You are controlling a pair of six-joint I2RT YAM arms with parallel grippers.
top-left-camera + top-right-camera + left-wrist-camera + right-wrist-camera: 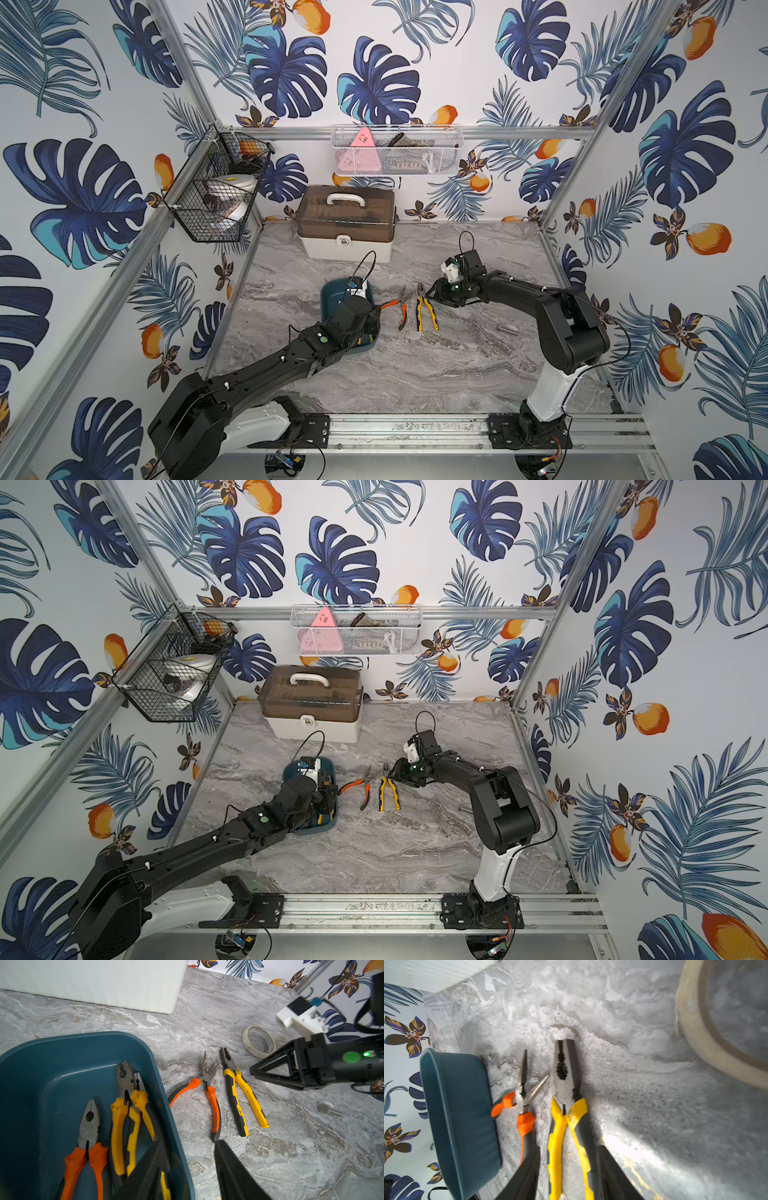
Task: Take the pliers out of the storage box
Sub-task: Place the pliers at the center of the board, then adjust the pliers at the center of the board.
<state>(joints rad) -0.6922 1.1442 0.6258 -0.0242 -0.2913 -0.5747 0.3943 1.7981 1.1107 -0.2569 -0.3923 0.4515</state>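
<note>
Unloading is partway: three pliers (124, 1109) lie in the storage box (41, 1053), two on the table (291, 1157) beside it; the right tool (569, 1147) stands parted astride the yellow pair (566, 1113), and the left tool (189, 1142), open and empty over the box, should grasp next.
</note>
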